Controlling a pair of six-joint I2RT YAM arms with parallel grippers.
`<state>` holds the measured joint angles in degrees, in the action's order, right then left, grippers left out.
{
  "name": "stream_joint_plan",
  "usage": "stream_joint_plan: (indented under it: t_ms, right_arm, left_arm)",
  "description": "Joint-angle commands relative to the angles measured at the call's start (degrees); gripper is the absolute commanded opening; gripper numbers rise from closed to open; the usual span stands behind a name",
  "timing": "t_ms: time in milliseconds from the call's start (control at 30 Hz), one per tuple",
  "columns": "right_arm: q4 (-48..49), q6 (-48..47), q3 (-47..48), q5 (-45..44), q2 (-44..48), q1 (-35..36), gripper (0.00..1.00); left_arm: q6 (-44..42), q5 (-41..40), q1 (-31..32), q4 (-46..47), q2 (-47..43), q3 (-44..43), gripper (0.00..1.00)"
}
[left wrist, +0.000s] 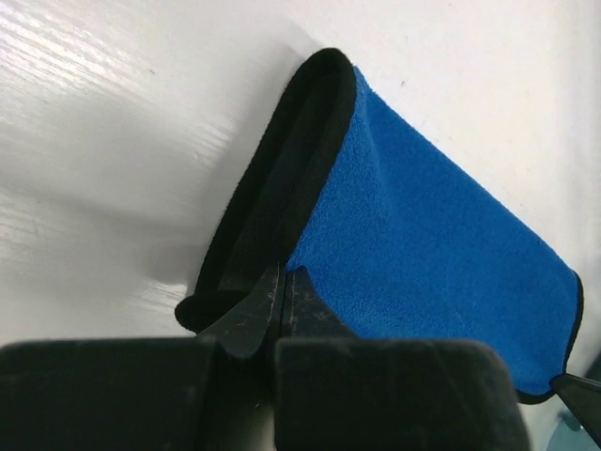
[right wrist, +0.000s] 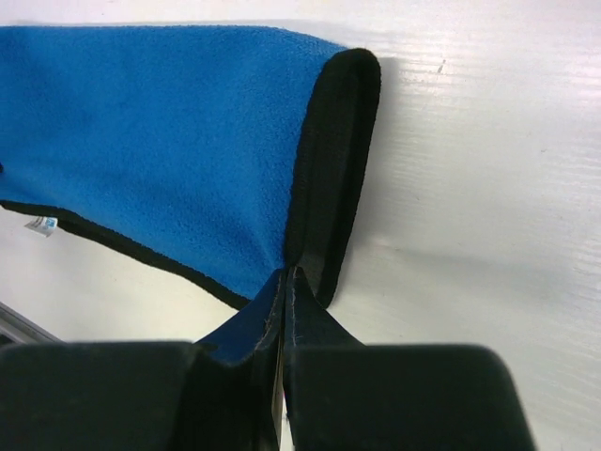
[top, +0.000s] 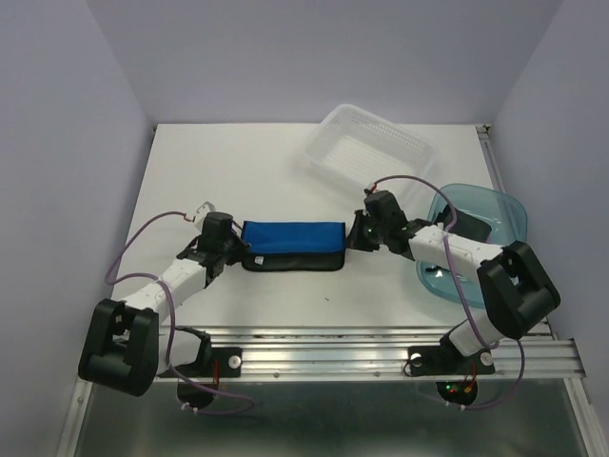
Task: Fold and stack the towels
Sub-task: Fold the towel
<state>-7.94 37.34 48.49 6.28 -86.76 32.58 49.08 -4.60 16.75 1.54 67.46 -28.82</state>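
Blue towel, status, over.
Left fingers shut on blue towel's left end. Right fingers shut on right end. Towel folded double, stretched between them. Nothing blocking.

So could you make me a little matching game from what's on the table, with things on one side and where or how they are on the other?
Things:
1 towel
2 basket
3 tray
4 left tool

Places and states:
A see-through white, at the far side of the table
B shut on the towel's left end
C blue with black edging, folded, mid-table
D blue-green, at the table's right edge

Pairs: 1-C, 2-A, 3-D, 4-B
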Motion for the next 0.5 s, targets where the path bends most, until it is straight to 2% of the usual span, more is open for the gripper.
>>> stream_joint_plan:
  t_ms: [0,467]
  right_arm:
    - [4.69,0.54,-1.11,2.59,-1.83,-0.41,0.01]
    - [6.28,2.38,-4.19,3.73,-4.47,-0.32,0.02]
  left_arm:
    - [0.49,-1.11,-0.32,0.92,1.27,0.6,0.0]
    - [1.11,-1.55,-0.4,-1.45,3.64,-0.18,0.0]
